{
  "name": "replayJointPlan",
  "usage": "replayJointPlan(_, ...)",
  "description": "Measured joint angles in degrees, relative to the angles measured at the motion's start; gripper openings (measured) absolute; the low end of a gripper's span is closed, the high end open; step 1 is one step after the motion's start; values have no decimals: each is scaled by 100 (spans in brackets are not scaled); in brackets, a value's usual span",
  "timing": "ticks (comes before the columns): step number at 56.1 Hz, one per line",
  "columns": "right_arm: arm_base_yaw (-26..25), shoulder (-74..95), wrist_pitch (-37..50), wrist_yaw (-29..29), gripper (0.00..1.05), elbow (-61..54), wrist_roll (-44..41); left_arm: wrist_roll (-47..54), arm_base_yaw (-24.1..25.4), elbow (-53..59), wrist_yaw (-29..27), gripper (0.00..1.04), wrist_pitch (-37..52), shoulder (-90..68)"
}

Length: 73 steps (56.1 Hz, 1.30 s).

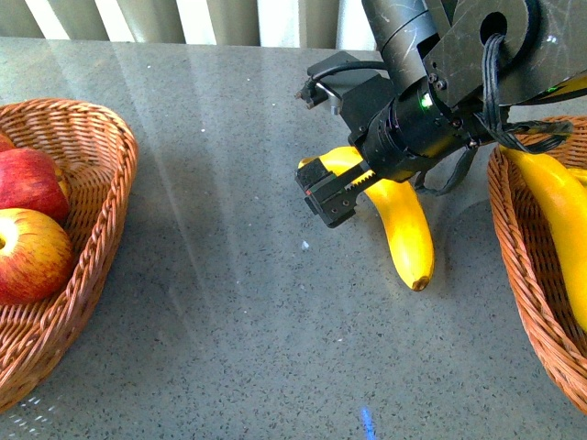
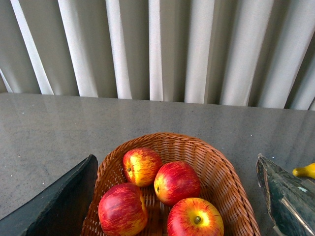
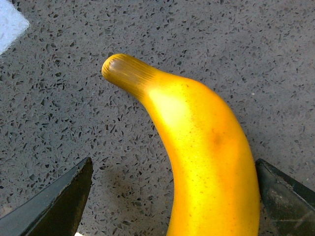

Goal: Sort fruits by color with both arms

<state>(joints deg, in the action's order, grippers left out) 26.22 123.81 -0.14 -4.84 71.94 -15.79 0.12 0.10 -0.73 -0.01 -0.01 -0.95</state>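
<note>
Yellow banana (image 1: 406, 234): glossy, brown-tipped, lying on table (image 1: 229, 348).
Right gripper (image 1: 335, 191): fingers spread wide astride it, contact unclear.

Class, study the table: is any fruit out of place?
Yes. One banana lies on the table, outside the right basket holding the other bananas. The right gripper hangs over it, fingers open.

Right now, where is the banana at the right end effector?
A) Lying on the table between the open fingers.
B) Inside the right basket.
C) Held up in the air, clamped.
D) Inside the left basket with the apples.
A: in the right wrist view the banana lies on the speckled table, with the right end effector open and its fingers spread on either side of it.
</note>
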Motion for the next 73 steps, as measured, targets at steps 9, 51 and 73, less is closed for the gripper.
replayJointPlan(9,2,24,-31,37,96,0,63,0,0,0,0,96,0,0)
replayJointPlan(51,-103,87,-61,170,38,-2,208,0,0,-2,0,96,0,0)
replayJointPlan(73,-221,-820,382,278,37,-203,979,0,0,-2,0,96,0,0)
